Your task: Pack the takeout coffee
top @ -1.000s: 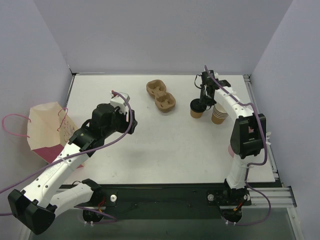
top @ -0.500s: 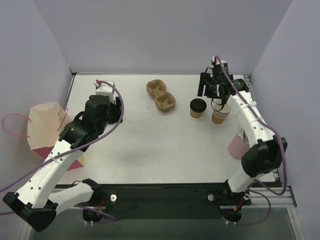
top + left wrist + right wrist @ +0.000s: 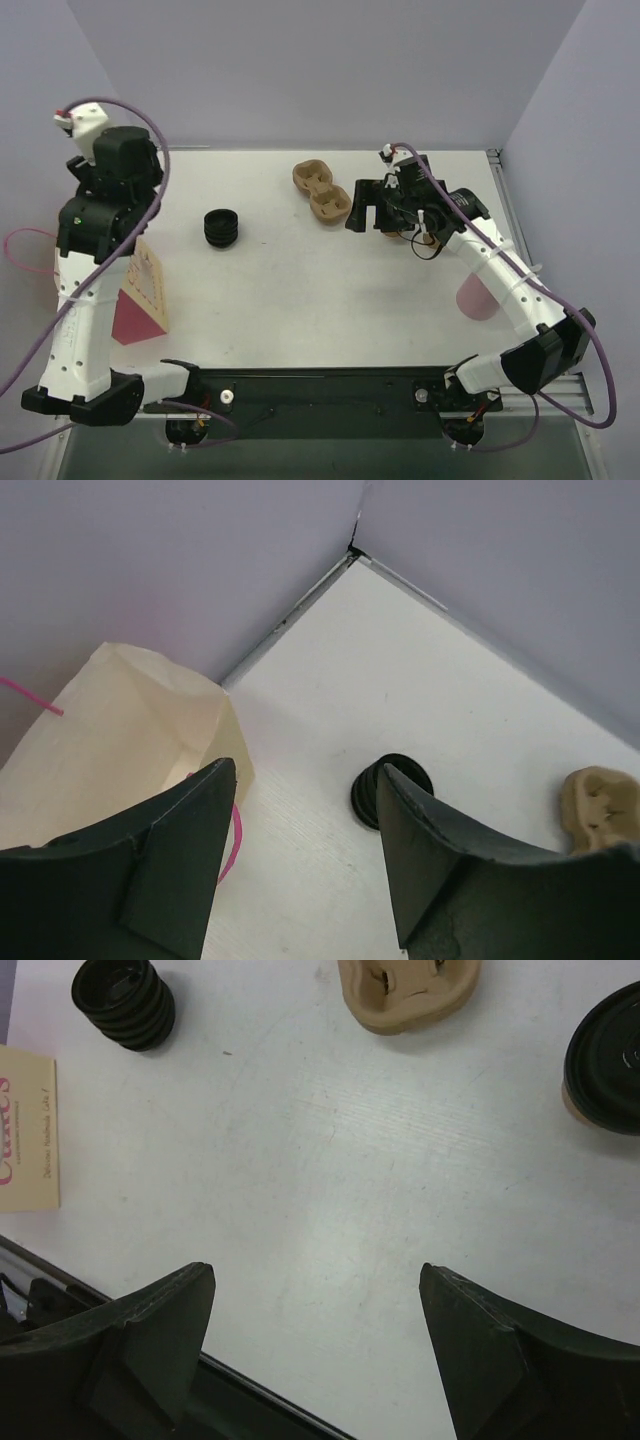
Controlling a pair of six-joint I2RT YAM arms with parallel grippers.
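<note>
At the upper left of the top view, the left arm stands nearly upright, its left gripper [image 3: 310,865] spread wide and empty. The right gripper [image 3: 315,1355] hovers wide and empty beside the cup holder [image 3: 408,990]. The takeout coffee [image 3: 608,1058] is cut off at the wrist view's right edge and hidden by the arm from above. Bare table [image 3: 380,1160] lies below, and the stack of lids [image 3: 124,1002] is well apart.

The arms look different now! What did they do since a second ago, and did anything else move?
The right gripper rose from the coffee cup, opened wide and swung left, away from it. The left gripper, open, pulled back from the table and rose near the paper bag, uncovering a stack of black lids. The coffee cup and the cup holder stayed put.
</note>
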